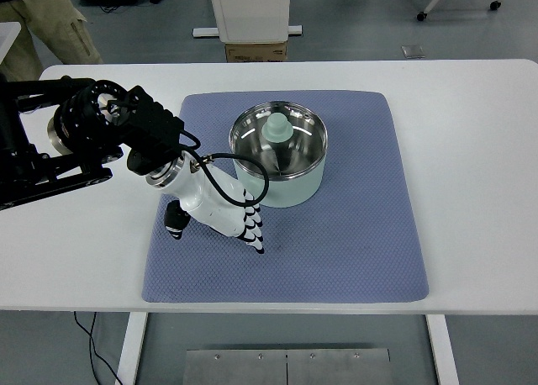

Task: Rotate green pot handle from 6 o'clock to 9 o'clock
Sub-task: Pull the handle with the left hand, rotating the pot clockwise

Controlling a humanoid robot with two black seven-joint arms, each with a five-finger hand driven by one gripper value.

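Note:
A pale green pot (280, 154) with a shiny steel inside stands on the blue mat (353, 234), towards the back centre. A pale green knob-like piece (276, 129) shows inside it. No handle is visible on the pot's outside; the lower left side of the pot is covered by my hand. My left hand (239, 221) comes in from the left on a black arm (101, 129). It lies low over the mat just in front and to the left of the pot. Its black-tipped fingers (253, 227) are stretched out and hold nothing that I can see.
The mat lies on a white table (471, 150). A black cable (239, 162) loops from my wrist next to the pot's rim. A person's trouser legs (46, 23) stand at the far left corner. A white stand with a cardboard box (255, 50) sits behind the table.

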